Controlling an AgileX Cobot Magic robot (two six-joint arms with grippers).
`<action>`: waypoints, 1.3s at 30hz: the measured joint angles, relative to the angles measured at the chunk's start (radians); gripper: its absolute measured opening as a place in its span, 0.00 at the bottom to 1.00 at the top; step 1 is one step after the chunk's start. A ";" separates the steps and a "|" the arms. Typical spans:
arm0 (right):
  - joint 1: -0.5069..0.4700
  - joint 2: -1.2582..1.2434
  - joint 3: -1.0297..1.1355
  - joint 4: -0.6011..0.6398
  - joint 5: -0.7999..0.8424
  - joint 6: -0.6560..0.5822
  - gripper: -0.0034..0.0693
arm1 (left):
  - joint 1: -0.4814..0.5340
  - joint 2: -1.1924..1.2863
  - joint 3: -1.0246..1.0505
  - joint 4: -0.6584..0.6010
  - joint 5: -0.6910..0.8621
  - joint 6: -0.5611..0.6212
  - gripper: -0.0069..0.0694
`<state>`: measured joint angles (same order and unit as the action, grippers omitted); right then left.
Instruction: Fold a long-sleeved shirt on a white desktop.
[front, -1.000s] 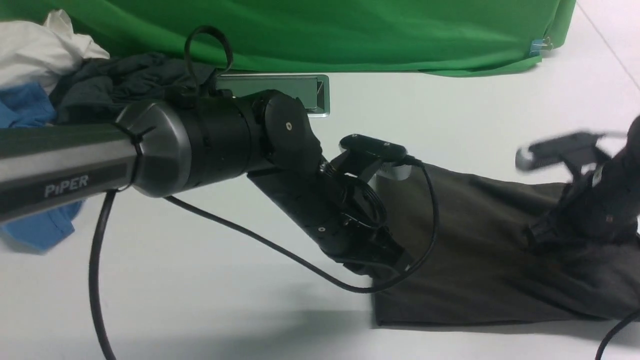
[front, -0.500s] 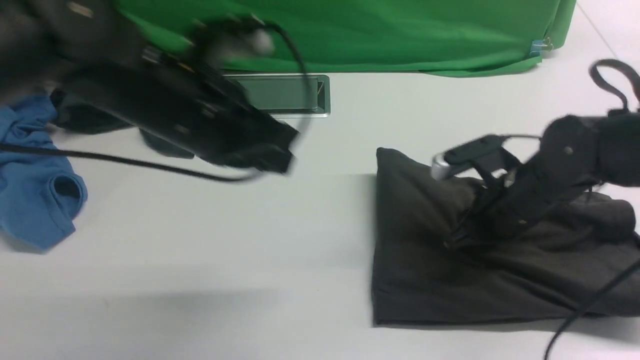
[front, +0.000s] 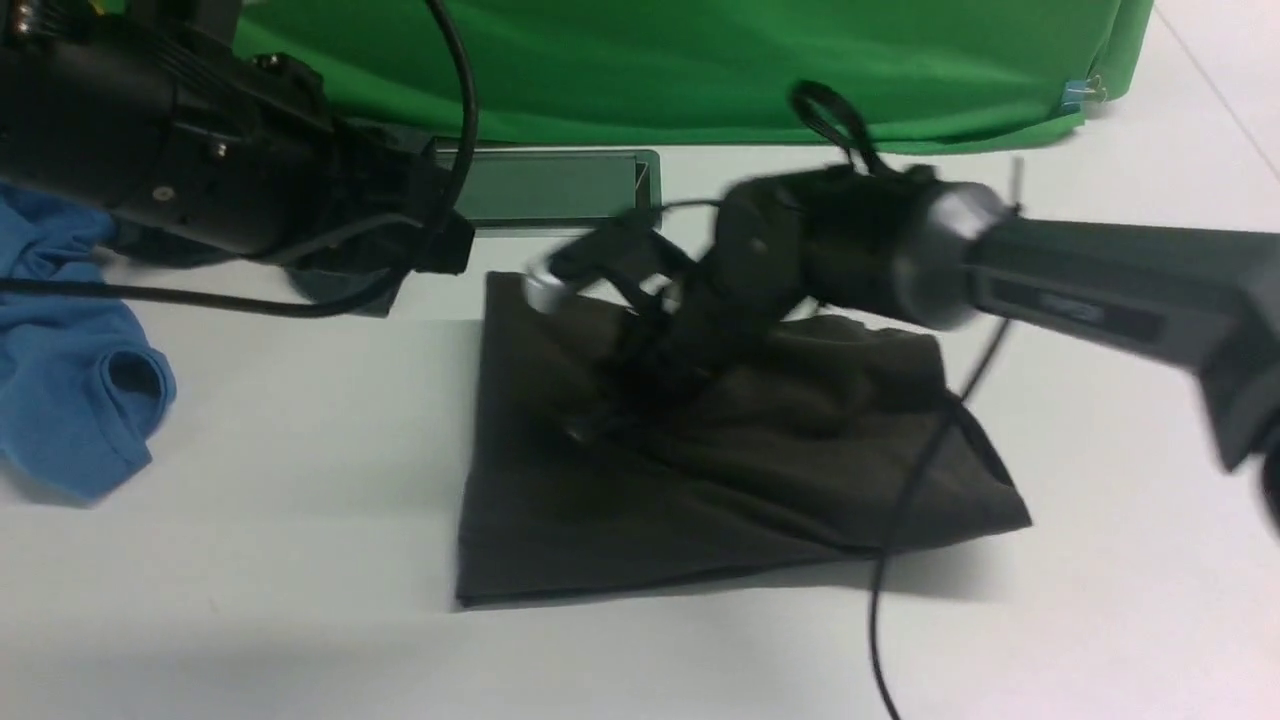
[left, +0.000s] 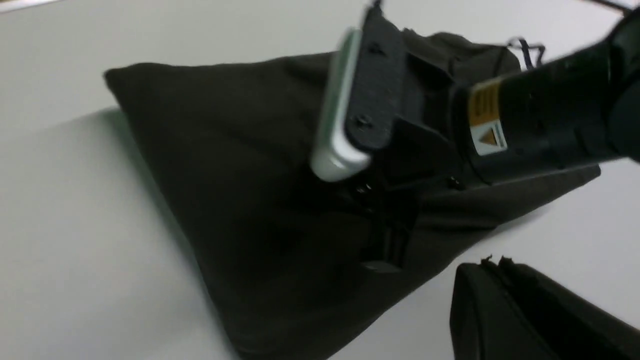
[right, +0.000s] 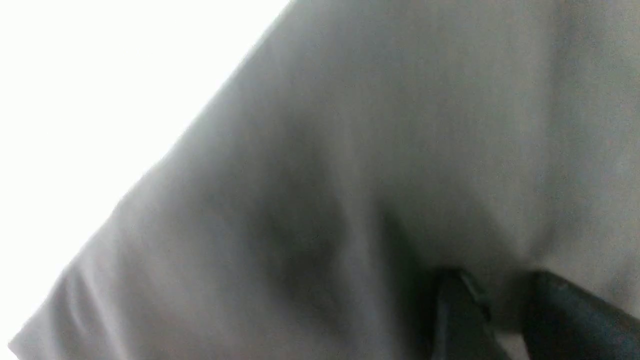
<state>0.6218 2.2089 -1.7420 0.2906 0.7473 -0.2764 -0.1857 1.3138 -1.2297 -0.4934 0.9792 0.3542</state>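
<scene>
The long-sleeved shirt (front: 780, 480), dark brownish-olive, lies folded into a rough rectangle on the white desktop (front: 250, 600), near the middle. My right arm reaches across from the right, and its gripper (front: 590, 430) is down on the shirt's left part. In the right wrist view the right gripper (right: 500, 280) has shirt fabric (right: 350, 150) bunched between its slightly parted fingers. My left gripper (front: 450, 245) hangs shut and empty at the back left, clear of the shirt. The left wrist view shows the left gripper's (left: 492, 262) tips together above bare table, beside the shirt (left: 240, 165).
A bright green cloth (front: 700, 70) runs along the back edge. A silver-framed hatch (front: 560, 190) sits in front of it. A blue garment (front: 70, 390) lies at the far left, with a dark grey garment (front: 340, 285) under my left arm. The right arm's cable (front: 900, 560) trails over the shirt.
My right arm swung left and the shirt slid left across the table with its gripper. My left arm pulled off the shirt, up and back to the far left.
</scene>
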 joint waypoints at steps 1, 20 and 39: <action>0.001 0.007 -0.032 0.000 0.010 0.010 0.37 | 0.000 0.000 0.000 0.001 0.002 -0.001 0.12; -0.376 -0.383 -0.117 -0.012 0.240 0.025 0.24 | 0.001 -0.061 0.091 0.008 -0.039 -0.006 0.12; -0.420 -1.266 0.755 -0.069 -0.225 0.075 0.08 | 0.001 -0.471 0.183 0.266 0.198 -0.187 0.12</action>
<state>0.2019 0.9429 -0.9866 0.2216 0.5222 -0.2014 -0.1846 0.8428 -1.0464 -0.2273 1.1770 0.1675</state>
